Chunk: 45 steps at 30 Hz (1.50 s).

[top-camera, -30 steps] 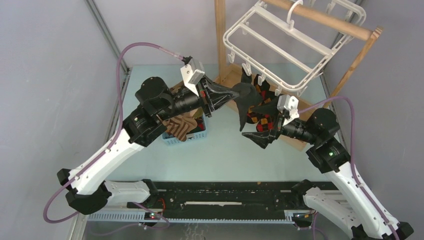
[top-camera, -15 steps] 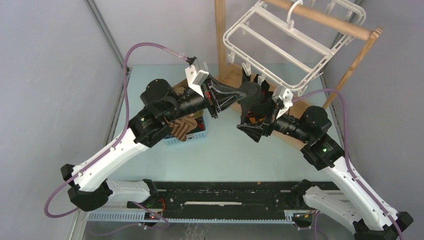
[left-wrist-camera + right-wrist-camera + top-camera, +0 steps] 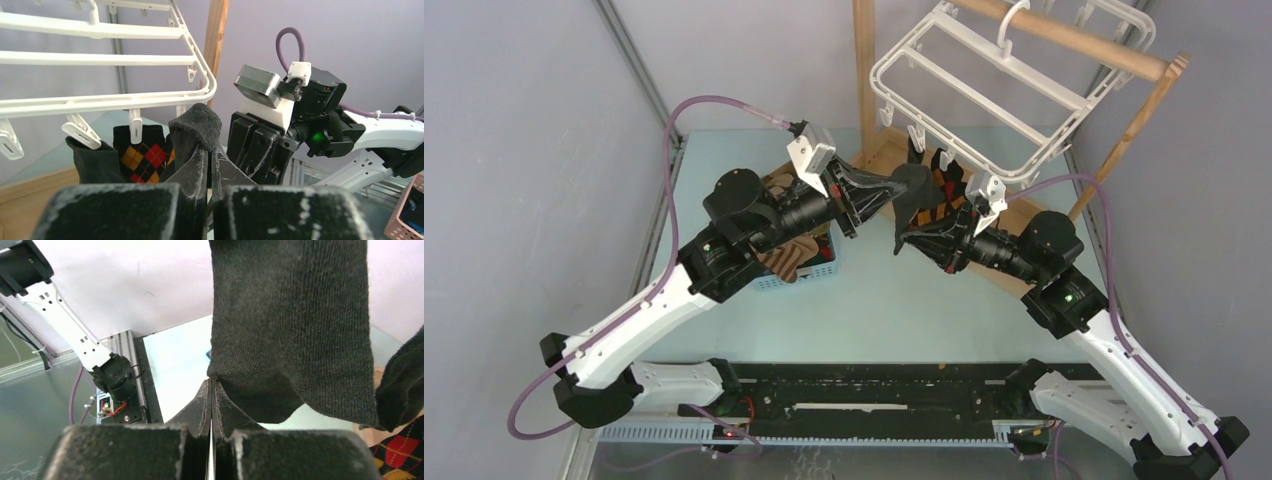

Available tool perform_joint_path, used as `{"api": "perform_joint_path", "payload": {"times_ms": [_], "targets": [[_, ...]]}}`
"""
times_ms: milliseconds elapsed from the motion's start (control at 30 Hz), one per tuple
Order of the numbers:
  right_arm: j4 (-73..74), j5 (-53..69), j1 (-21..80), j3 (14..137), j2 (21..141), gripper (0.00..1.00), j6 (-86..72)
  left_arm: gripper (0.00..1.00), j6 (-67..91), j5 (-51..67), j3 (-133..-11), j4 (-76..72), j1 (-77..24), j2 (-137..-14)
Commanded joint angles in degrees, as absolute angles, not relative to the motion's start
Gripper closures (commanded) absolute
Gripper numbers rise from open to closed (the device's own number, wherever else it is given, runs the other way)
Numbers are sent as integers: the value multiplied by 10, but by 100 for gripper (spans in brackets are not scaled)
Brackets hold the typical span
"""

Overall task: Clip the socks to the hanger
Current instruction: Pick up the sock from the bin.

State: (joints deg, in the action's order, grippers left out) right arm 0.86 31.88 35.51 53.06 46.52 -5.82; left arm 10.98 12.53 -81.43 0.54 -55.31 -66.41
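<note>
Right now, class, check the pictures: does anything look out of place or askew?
One thing: the brown striped sock spills over the near rim of the blue basket rather than lying inside it. Nothing looks damaged.

A plain black sock (image 3: 195, 122) is pinched upright in the left gripper (image 3: 209, 148); just beyond, an argyle sock (image 3: 145, 159) is clipped under the white hanger (image 3: 100, 102).

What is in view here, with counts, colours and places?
wooden stand: one, tan, back of table
hanger: one, white, hooked on the stand's rail
argyle sock: one, black with red and yellow diamonds, clipped to hanger
black sock: one, clipped beside it
held sock: one, black, between both tools
basket: one, blue, table's left half
brown striped sock: one, in basket
table: one, pale green
left tool: shut on held sock's top
right tool: shut on its lower edge
</note>
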Motion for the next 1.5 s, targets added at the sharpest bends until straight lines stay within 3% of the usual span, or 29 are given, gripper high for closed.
{"api": "perform_joint_path", "payload": {"times_ms": [0, 233, 500, 633, 800, 867, 1000, 1233, 1467], "targets": [[-20, 357, 350, 541, 460, 100, -78, 100, 112, 101, -790, -9, -549, -643], [-16, 404, 342, 537, 450, 100, -73, 100, 155, 128, -763, -10, -506, -625], [23, 340, 354, 545, 443, 30, -37, 100, 193, 70, -782, -13, -504, -610], [46, 251, 412, 570, 464, 16, -12, 100, 195, -26, -795, -9, -537, -611], [26, 117, 458, 596, 503, 10, -53, 100, 206, -173, -801, 14, -579, -618], [21, 67, 480, 607, 518, 1, -54, 100, 215, -213, -802, 15, -592, -623], [28, 3, 492, 623, 555, 0, -77, 100, 224, -249, -811, 13, -612, -629], [8, 11, 482, 634, 602, 1, -88, 100, 236, -254, -807, 2, -623, -624], [-18, 21, 491, 655, 634, 24, -75, 100, 249, -259, -787, 2, -623, -608]]}}
